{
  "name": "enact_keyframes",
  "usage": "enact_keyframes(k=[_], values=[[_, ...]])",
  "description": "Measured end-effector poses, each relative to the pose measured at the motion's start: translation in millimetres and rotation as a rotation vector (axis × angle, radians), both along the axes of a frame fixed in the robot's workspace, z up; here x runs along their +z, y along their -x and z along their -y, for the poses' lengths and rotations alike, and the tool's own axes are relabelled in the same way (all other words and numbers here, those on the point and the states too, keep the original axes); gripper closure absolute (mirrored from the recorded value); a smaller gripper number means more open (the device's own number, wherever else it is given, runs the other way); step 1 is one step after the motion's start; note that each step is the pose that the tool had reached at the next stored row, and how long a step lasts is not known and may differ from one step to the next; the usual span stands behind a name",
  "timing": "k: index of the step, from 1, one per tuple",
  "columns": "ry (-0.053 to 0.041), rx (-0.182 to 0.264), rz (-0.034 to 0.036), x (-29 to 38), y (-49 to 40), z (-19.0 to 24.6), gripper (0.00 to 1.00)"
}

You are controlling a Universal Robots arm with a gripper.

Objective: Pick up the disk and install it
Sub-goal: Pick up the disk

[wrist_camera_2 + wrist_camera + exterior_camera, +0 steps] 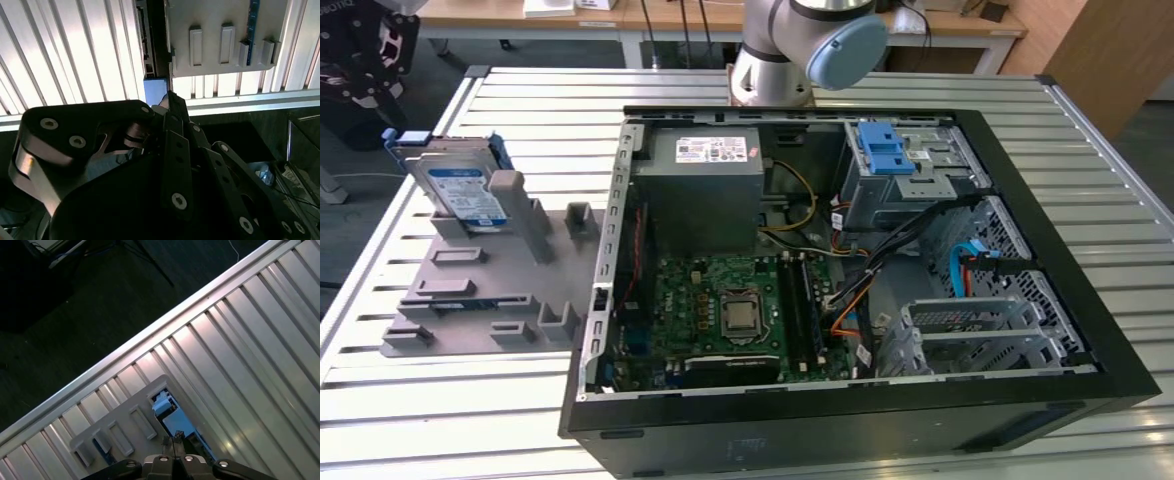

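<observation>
- Disk (458,190) stands on edge in the grey rack (480,290), slotted in at the rack's far end in the exterior view. Its blue frame is uppermost and its white-and-blue label is in sight.
- In the same view, the open computer case (1067,300) lies on the slatted table (454,400) just beside the rack, on the exterior view's right. The arm (801,45) rises behind the case, well apart from the rack.
- In the second wrist view I see the gripper (170,100) with its fingers pressed together and nothing between them. The tips point toward the rack's edge, where a blue corner shows.
- In the first wrist view the fingertips meet as well, empty, hanging over the rack (125,432). The disk (170,415) sits in the rack, edge up, near the tips but not gripped.
</observation>
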State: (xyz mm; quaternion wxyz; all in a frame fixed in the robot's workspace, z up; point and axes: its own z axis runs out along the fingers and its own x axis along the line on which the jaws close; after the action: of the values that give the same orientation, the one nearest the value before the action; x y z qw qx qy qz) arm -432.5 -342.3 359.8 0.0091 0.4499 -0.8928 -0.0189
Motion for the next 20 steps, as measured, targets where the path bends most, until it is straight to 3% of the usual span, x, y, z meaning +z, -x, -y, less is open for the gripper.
enact_keyframes(k=[20], values=[[0.0000, 0.096, 0.0000, 0.0, 0.0, 0.0, 0.89]])
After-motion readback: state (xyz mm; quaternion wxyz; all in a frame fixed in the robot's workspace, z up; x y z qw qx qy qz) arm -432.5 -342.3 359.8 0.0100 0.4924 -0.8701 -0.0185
